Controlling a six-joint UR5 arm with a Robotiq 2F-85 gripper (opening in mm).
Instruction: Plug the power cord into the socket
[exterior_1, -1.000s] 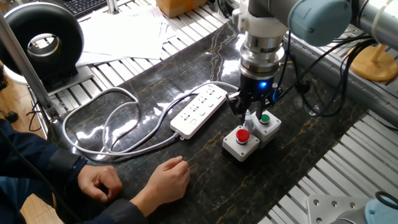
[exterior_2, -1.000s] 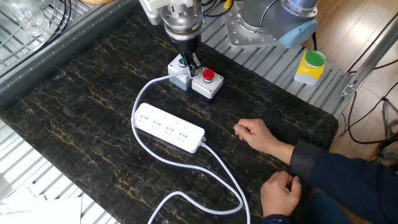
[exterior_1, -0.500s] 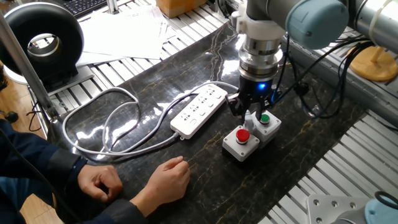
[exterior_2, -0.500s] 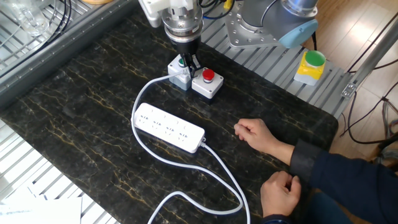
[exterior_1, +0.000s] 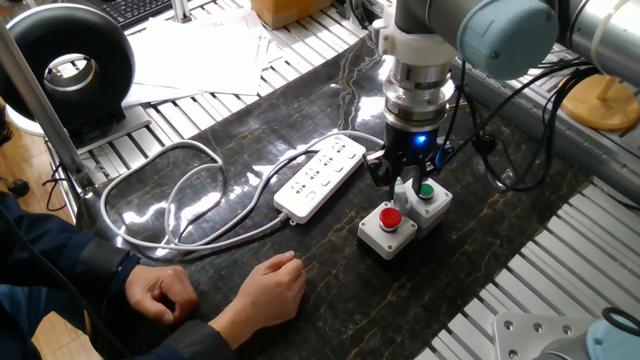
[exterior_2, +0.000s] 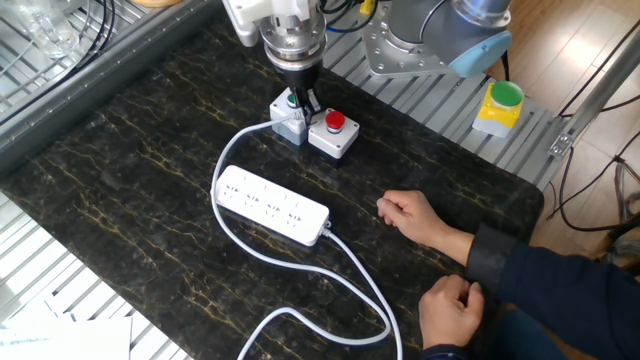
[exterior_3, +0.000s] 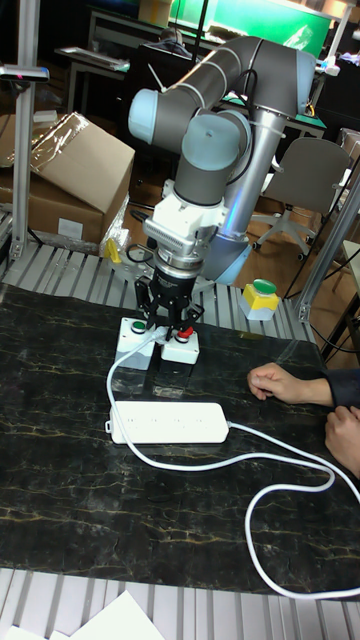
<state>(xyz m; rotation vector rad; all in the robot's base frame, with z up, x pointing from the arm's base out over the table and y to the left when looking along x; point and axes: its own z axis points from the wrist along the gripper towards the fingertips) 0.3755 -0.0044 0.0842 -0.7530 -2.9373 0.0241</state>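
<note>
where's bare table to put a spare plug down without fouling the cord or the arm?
Bare: the dark table left of the power strip, and the stretch between strip and near edge. Crowded: around the end effector at the button boxes, the person's hand, the cord loops.

Two grey push-button boxes, red-capped (exterior_1: 389, 229) and green-capped (exterior_1: 428, 197), side by side on dark marbled tabletop (exterior_2: 130, 170).

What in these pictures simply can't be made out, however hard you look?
- The pins of the white plug on the power cord: not seen in any view.
- The socket slots on the strip: too small to tell if any is in use.
- The person's face: cut off by the picture edges.
</note>
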